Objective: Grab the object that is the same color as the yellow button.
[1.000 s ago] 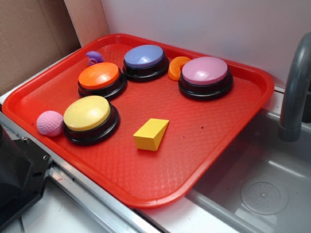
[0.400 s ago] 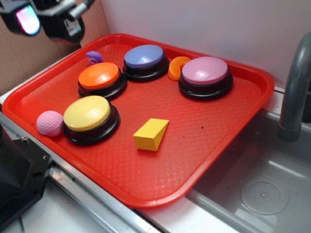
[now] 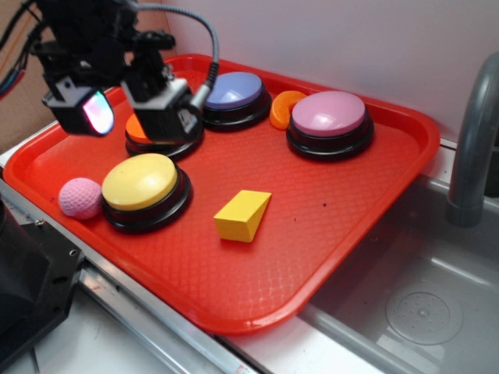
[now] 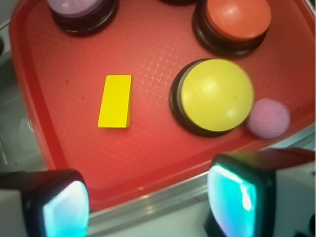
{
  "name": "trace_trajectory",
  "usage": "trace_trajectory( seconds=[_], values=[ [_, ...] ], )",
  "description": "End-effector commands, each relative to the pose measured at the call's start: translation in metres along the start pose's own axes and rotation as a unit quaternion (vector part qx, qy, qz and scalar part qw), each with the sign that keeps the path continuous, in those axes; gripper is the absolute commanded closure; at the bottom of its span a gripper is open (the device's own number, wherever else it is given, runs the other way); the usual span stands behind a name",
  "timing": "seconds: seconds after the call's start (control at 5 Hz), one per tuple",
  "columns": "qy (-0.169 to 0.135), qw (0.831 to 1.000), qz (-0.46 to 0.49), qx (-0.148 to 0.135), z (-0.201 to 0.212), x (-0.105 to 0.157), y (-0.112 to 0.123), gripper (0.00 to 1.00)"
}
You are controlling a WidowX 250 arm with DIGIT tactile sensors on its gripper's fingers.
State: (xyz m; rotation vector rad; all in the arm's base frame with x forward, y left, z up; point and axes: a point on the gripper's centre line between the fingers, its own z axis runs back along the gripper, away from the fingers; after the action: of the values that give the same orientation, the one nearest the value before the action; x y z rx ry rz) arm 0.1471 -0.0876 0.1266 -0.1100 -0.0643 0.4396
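The small yellow wedge block lies on the red tray, right of the yellow domed button. In the wrist view the block lies left of the yellow button. My gripper hovers high over the tray's left part, above the orange button. It is open and empty; its two glowing pads stand wide apart in the wrist view.
On the tray stand an orange button, a blue button and a pink button. A pink dimpled ball and an orange ring piece lie there too. A sink and grey faucet are right.
My gripper has come in from the top left and now hangs lower over the tray, hiding the orange button and the purple piece. The tray's objects have not moved.
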Motion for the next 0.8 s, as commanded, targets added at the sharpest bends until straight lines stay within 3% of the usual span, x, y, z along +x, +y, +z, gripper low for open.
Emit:
trace_trajectory(
  seconds=[0.0, 0.4, 0.6],
  values=[
    [-0.028, 0.999, 0.032, 0.005, -0.046, 0.017, -0.023, 0.0],
    [-0.023, 0.998, 0.045, 0.026, -0.081, 0.032, -0.032, 0.0],
    [-0.025, 0.999, 0.041, 0.019, -0.093, 0.043, -0.036, 0.0]
  ],
)
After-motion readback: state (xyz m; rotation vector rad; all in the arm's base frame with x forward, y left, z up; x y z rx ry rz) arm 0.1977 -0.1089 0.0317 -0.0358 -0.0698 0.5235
